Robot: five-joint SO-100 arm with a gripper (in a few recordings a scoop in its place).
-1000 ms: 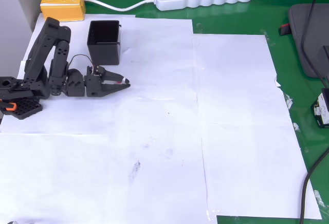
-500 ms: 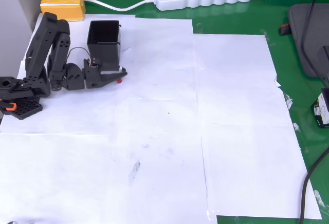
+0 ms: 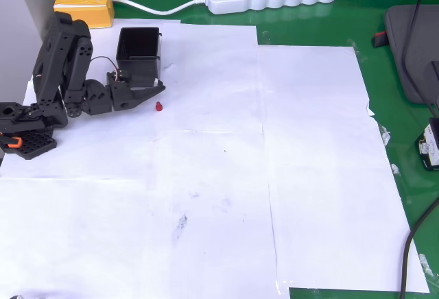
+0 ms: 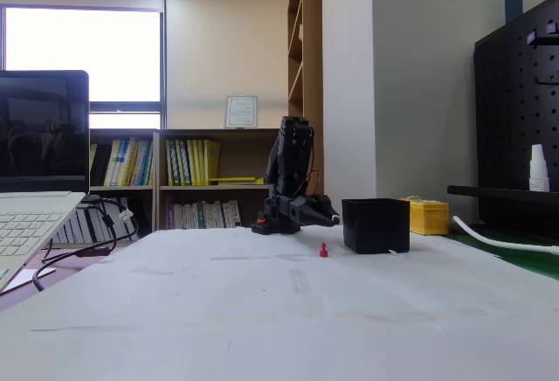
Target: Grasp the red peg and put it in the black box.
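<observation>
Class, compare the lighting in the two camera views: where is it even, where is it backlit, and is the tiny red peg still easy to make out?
Overhead view: even, soft light on the white paper, faint shadows; the red peg stands out sharply beside the black box. Fixed view: a bright window behind backlights the scene, so the gripper and box read as dark shapes, yet the peg remains visible.

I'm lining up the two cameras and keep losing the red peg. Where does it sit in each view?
Overhead view: the red peg lies on the white paper, just below and right of the black box, beside the gripper tip.
Fixed view: the red peg stands on the paper, left of the black box, below the gripper.
Shared landmark: the black box.
</observation>
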